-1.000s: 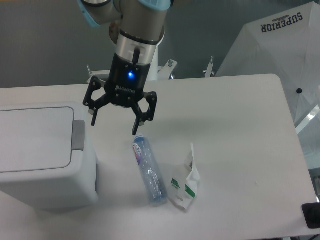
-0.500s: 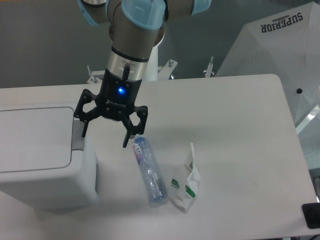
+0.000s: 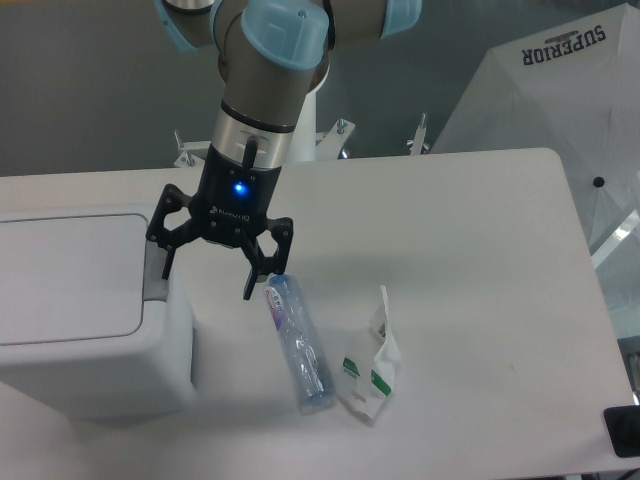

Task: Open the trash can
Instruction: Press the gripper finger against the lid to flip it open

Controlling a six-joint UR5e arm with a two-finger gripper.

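- The gripper (image 3: 207, 283) hangs from the arm with its two black fingers spread wide apart and nothing between them; a blue light glows on its body.
- One fingertip (image 3: 164, 270) sits in front of the grey push tab (image 3: 153, 276) at the right edge of the trash can's lid; whether it touches the tab cannot be told from this view.
- The other fingertip (image 3: 249, 291) points down just beside the upper end of the plastic bottle (image 3: 298, 343), apart from it.
- The trash can (image 3: 85, 345) stands at the left of the white table (image 3: 480, 300), a large boxy white bin with rounded corners, cut off by the left edge of the frame.
- Its flat rectangular lid (image 3: 65, 275) lies shut and level on top.
- The bottle is clear, with a coloured label near its upper end, and lies on its side on the table to the right of the bin.
- A crumpled white carton (image 3: 371, 365) with green markings lies just beside the bottle's lower end, on its right.
- A white umbrella (image 3: 560, 110) printed with the word SUPERIOR stands beyond the table's far right corner.
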